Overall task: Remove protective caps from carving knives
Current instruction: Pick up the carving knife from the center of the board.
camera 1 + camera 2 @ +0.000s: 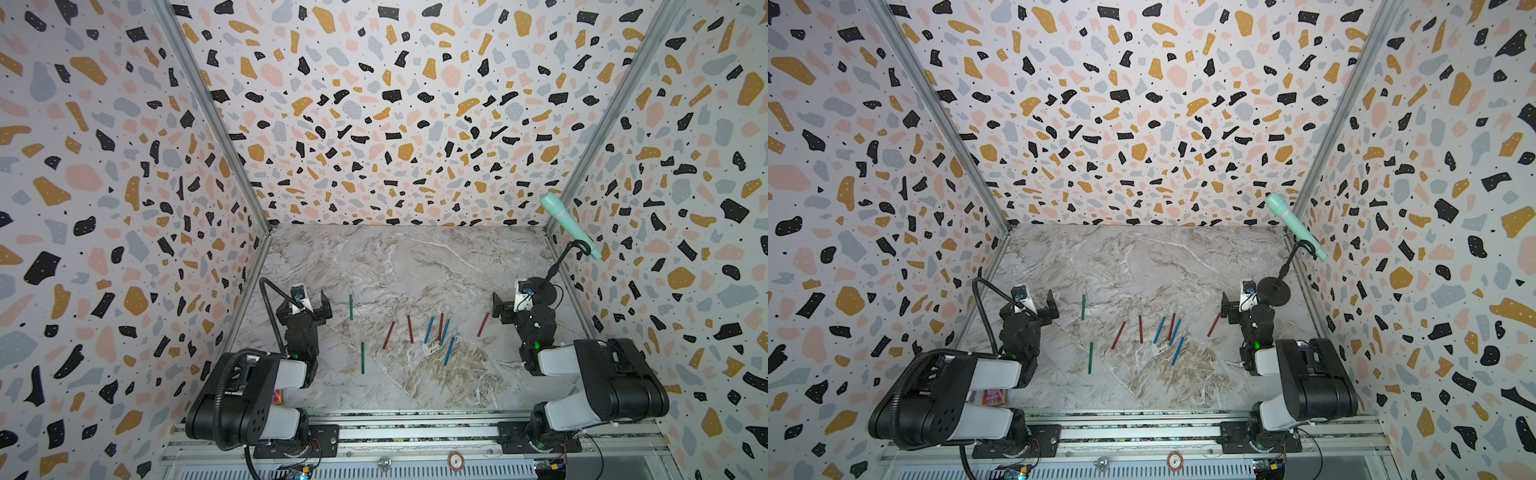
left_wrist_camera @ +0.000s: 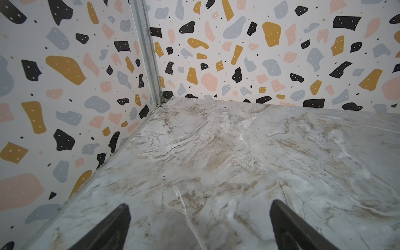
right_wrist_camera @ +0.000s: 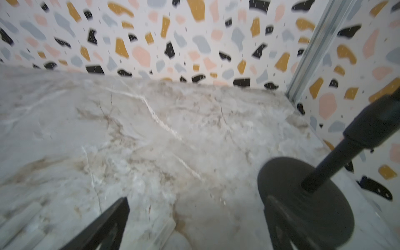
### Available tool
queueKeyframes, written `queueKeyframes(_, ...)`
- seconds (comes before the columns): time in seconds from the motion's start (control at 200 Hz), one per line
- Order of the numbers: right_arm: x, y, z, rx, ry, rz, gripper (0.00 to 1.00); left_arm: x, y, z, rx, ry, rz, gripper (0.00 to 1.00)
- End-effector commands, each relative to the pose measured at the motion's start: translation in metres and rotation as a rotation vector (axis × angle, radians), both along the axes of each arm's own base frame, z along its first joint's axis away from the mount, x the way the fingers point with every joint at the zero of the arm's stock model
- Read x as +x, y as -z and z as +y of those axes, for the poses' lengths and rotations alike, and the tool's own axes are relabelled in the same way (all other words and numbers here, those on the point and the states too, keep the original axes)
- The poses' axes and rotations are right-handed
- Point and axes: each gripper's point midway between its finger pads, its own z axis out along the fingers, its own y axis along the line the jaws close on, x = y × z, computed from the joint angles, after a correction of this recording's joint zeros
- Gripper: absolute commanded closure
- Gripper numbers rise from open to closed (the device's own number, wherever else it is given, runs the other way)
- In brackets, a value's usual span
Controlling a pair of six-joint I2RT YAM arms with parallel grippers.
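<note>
Marble tabletop (image 1: 415, 257): carrying nine carving knives (image 1: 428, 330), all lying flat in the band between the two grippers.
Left gripper (image 1: 305, 307): hovering low at the tabletop's left edge with jaws spread fully, gripping nothing.
Right gripper (image 1: 515, 301): hovering low at the tabletop's right edge with jaws spread fully, gripping nothing, one finger sitting just beside the black stand base (image 3: 303, 205).
Green knives (image 1: 351, 307): lying nearest the left gripper, well apart, one farther back than the other.
Red knives (image 1: 388, 335): lying two apart at centre, one inside the blue bunch, one alone near the right gripper.
Blue knives (image 1: 449, 351): bunching right of centre, one lying against a red; touching or crossing, cannot tell.
Mint microphone (image 1: 567, 222): sitting tilted on that stand, reaching toward the right rear corner.
</note>
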Motion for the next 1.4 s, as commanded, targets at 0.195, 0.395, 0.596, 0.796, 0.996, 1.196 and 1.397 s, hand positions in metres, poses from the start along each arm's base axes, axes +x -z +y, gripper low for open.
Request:
queueKeyframes(0.195,-0.023,-0.153,0.016,0.526,0.019,-0.158,0.01,-0.01,-0.088,0.03,-0.213,-0.202,-0.137,0.01)
queueKeyframes(0.395,-0.043,-0.189,0.052,0.681,-0.158,-0.121,0.01,-0.033,-0.176,-0.001,-0.556,0.025,-0.377,0.0)
queueKeyframes(0.596,-0.075,-0.211,0.109,0.562,-0.273,-0.109,0.01,-0.05,-0.163,0.008,-0.669,-0.086,-0.223,0.0)
queueKeyframes(0.796,-0.111,-0.206,0.133,0.422,-0.269,-0.057,0.01,-0.044,-0.125,0.007,-0.663,-0.14,-0.067,0.0)
queueKeyframes(0.996,-0.133,-0.205,0.105,0.39,-0.188,-0.119,0.01,-0.031,-0.093,-0.002,-0.643,-0.144,0.087,0.01)
queueKeyframes(1.196,-0.146,-0.204,0.097,0.387,-0.207,-0.098,0.01,-0.022,-0.072,-0.009,-0.635,-0.134,0.168,0.01)
queueKeyframes(1.397,-0.149,-0.178,0.106,0.348,-0.244,0.012,0.01,-0.007,-0.043,-0.02,-0.615,-0.126,0.336,0.0)
